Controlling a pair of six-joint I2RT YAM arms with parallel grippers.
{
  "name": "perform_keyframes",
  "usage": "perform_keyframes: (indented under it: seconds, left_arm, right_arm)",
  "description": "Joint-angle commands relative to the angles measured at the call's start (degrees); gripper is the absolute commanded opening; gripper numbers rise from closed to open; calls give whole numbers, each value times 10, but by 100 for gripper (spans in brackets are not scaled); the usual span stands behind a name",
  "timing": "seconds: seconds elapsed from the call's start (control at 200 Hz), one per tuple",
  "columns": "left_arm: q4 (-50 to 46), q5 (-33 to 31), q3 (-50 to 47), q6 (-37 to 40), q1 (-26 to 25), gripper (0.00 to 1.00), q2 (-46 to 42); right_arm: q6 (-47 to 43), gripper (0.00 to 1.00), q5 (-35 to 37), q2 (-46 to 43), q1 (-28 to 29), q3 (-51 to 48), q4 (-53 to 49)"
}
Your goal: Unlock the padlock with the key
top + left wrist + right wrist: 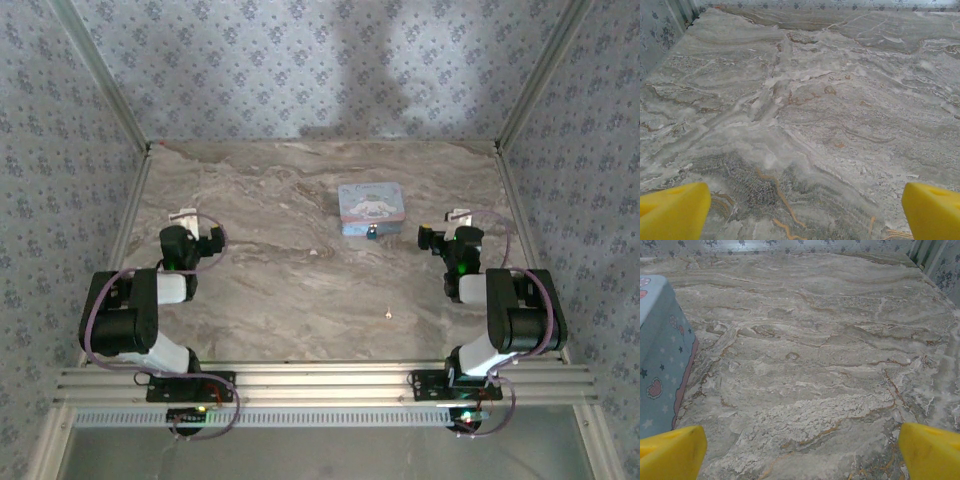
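Padlock [372,232] rests against the tin's [371,204] near wall, key [387,313] well apart on the tabletop [280,290] toward the arms. Both jaws stand released and empty, apparently poised before any pickup.

The tiny dark teal-blue padlock [372,232] sits on the marbled tabletop [280,290] against the near edge of the pale blue rectangular tin [371,203]; its shackle is too small to read. The tiny pale silvery key [387,313] lies well apart on bare tabletop, nearer the front edge.
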Motion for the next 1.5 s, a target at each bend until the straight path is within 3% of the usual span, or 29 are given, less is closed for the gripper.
perform_keyframes:
  seconds: [0.0,0.53,0.734,0.874,1.014,1.104,1.224,1.494]
  left_arm:
    - [-1,1,8,-3,-5,98,4]
    - [31,-14,-24,-11,-5,98,-30]
    - [-127,-11,-5,-36,-5,98,-162]
    - [-222,13,10,-116,-6,98,-249]
    - [-325,36,42,-250,-5,98,-308]
    - [-337,98,47,-337,-9,98,-321]
    - [-330,133,46,-392,-66,98,-324]
    - [-263,93,61,-450,-249,98,-270]
  right_arm:
    - [-3,100,10,0,2,5,-6]
    - [1,100,-10,-15,-7,3,-15]
    - [20,100,-17,-113,-19,23,-138]
    - [59,100,-55,-178,-19,66,-261]
    - [137,100,-122,-242,-10,117,-393]
    - [187,100,-148,-285,8,136,-463]
    - [244,98,-163,-333,49,140,-539]
    - [320,87,-119,-367,191,105,-664]
